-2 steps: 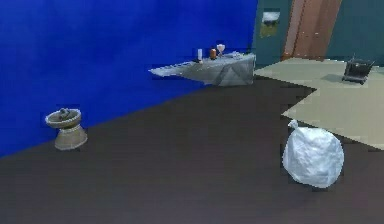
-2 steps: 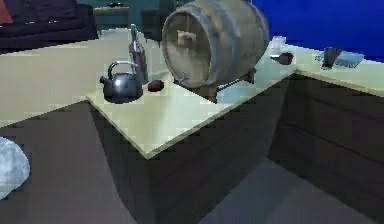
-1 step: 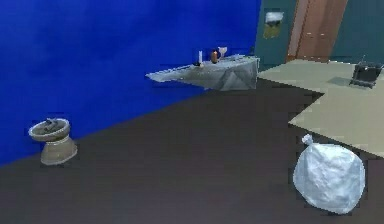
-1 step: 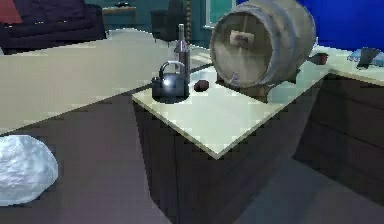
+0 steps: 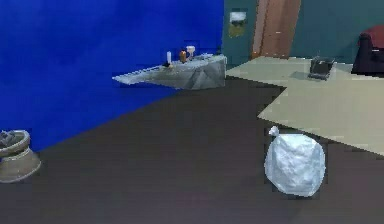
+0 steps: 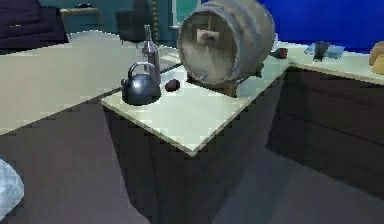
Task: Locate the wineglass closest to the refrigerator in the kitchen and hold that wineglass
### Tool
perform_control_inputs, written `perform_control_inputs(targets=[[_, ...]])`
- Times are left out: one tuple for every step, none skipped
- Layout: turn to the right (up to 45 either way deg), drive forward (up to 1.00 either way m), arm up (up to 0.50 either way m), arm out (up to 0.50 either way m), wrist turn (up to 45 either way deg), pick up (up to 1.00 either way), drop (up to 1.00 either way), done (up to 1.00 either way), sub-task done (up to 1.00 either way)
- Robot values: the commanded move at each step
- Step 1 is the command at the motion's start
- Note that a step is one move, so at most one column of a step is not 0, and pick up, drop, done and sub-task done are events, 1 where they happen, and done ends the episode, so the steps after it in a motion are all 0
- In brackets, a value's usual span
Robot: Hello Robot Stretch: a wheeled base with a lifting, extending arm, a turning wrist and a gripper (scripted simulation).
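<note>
Step judged: locating. Forward view, left to right: grey bowl [image 5: 18, 155] near left on floor. Far bench [image 5: 170, 74] against blue wall carries small blobs, possibly glassware, too small to tell. White crumpled lump [image 5: 295, 165] near right on floor. To do well: drive toward far bench, skirt lump, fix refrigerator before choosing glass. Arm side view: near bench [image 6: 200, 115] carries kettle [image 6: 140, 86], bottle [image 6: 150, 45], barrel [image 6: 225, 40]. Wineglass place and look: cannot tell yet. Gripper state and load: cannot tell.
</note>
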Motion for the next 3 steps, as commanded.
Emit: perform_control_inputs(targets=[[0.0, 1.00, 0.00, 0.00, 0.0, 0.00, 0.00, 0.00, 0.00], [3.0, 0.00, 0.00, 0.00, 0.0, 0.00, 0.00, 0.00, 0.00], [0.0, 0.65, 0.00, 0.00, 0.0, 0.00, 0.00, 0.00, 0.00]])
